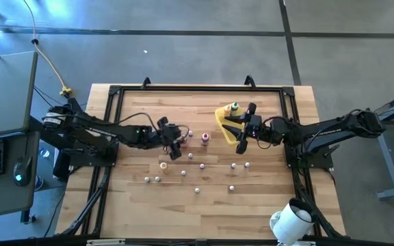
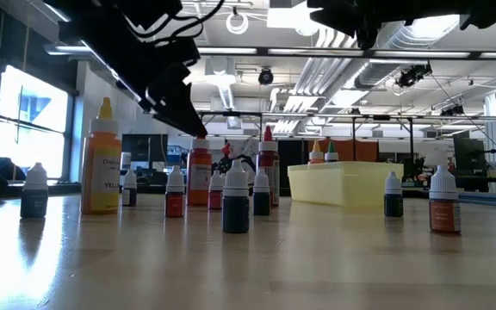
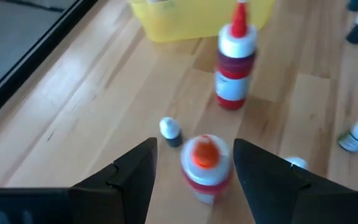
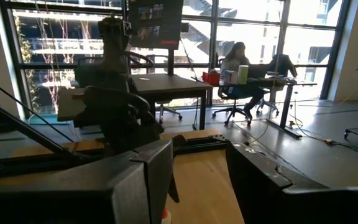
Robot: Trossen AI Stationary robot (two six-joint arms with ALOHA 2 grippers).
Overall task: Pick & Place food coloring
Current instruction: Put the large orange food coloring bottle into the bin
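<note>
Between the wide-spread fingers of the left end effector (image 3: 194, 165) stands an orange-capped food coloring bottle (image 3: 205, 167), not yet gripped. Right end effector (image 1: 241, 140), fingers apart and empty, hangs over the yellow tray (image 1: 223, 121). Two bottles in the tray; most remain on the counter (image 1: 204, 198)

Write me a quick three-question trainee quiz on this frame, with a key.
1. True or false: the left tool is shut on a green-capped bottle.
2. Which tool is at the yellow tray? A: left tool. B: right tool. C: neither.
3. Fill in: in the left wrist view, the bottle between the left tool's fingers has an ___ cap.
Key: 1 false, it is open; 2 B; 3 orange.
</note>
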